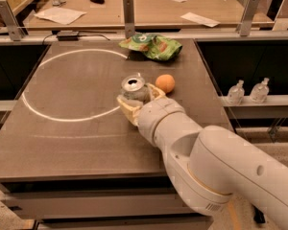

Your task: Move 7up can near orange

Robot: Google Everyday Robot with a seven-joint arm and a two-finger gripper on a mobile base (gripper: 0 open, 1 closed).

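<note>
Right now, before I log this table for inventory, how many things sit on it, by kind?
Drink cans: 1, the 7up can, held in the tool near the middle of the table.
Fruit: 1, the orange, just right of the can.
Snack bags: 1, the green bag at the far edge.
Total: 3.

The gripper (137, 96) is near the middle of the tabletop (72, 133), a little toward the right edge. Its pale fingers (127, 110) clasp the upright can (133, 85) from both sides. The orange (165, 83) lies just beside the can, on the right-edge side. A green snack bag (152, 46) rests at the far edge.
</note>
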